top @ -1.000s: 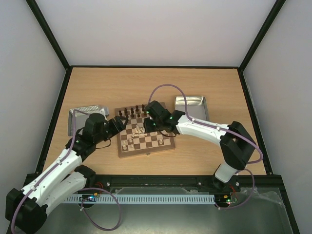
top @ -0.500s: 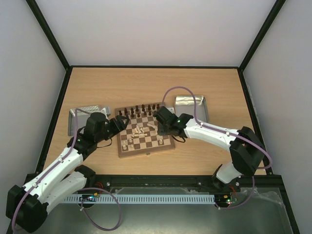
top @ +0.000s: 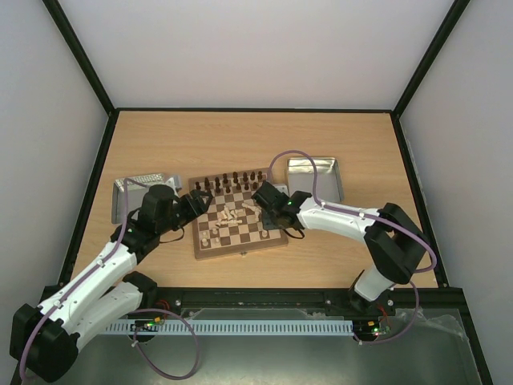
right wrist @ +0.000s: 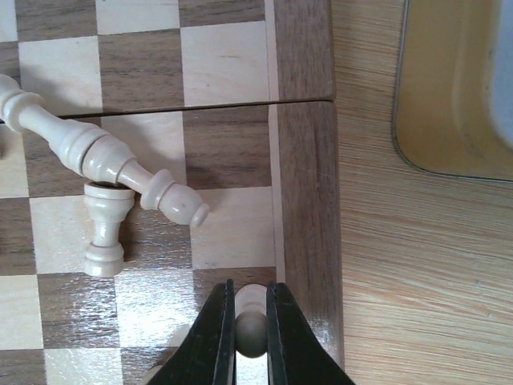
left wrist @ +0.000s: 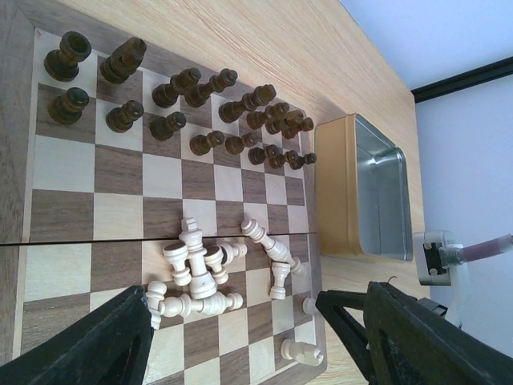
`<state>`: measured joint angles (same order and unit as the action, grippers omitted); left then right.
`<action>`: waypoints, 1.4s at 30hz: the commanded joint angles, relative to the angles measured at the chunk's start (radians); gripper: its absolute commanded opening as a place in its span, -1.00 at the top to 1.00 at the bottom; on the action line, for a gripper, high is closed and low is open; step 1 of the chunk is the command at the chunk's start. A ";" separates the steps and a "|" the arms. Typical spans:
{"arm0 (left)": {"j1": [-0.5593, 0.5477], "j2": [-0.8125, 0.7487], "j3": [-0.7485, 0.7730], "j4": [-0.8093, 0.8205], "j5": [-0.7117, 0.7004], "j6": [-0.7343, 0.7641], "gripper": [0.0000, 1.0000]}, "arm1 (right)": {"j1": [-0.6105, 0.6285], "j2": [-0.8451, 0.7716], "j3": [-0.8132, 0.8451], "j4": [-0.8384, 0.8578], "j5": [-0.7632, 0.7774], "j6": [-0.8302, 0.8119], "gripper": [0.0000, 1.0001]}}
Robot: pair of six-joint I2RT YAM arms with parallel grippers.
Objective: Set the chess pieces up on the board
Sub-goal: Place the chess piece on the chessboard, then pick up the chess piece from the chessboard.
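Observation:
The board (top: 239,251) lies mid-table, and its rim shows in the left wrist view (left wrist: 16,120) and the right wrist view (right wrist: 304,160). Several pale chess pieces (left wrist: 196,269) lie toppled in a heap near the board's middle (top: 231,212). My right gripper (right wrist: 251,321) is shut on a pale pawn (right wrist: 252,333), upright over a square beside the board's right rim (top: 263,196). A fallen pale bishop (right wrist: 96,156) and pawn (right wrist: 106,228) lie just beyond it. My left gripper (left wrist: 240,353) is open and empty over the board's left side (top: 202,202).
Dark brown chessmen (left wrist: 184,104) stand in two rows along the board's far edge (top: 228,182). One metal tin (top: 314,176) sits right of the board (left wrist: 381,192) (right wrist: 457,88), another (top: 136,192) left of it. A pale piece stands near the board's corner.
My right gripper moved from over the board's far right part toward its right edge and lower. The left arm has barely moved.

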<state>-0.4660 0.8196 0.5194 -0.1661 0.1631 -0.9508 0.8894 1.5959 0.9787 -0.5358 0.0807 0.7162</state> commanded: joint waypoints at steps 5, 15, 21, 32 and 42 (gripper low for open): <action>0.004 0.000 -0.006 0.000 -0.008 0.007 -0.47 | -0.006 0.015 -0.003 0.011 -0.008 0.012 0.75; 0.004 -0.005 0.013 -0.023 -0.035 0.017 -0.48 | -0.006 -0.022 0.113 -0.024 0.029 -0.063 0.31; 0.004 -0.012 0.020 -0.037 -0.054 0.021 -0.47 | -0.006 0.068 0.205 0.006 -0.039 -0.230 0.31; 0.006 -0.007 0.022 -0.044 -0.056 0.029 -0.47 | -0.012 0.210 0.253 0.037 -0.045 -0.402 0.30; 0.007 0.003 0.024 -0.041 -0.054 0.034 -0.47 | -0.016 0.272 0.294 0.053 -0.017 -0.454 0.31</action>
<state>-0.4652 0.8177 0.5205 -0.2016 0.1146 -0.9306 0.8825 1.8362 1.2274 -0.4931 0.0254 0.3035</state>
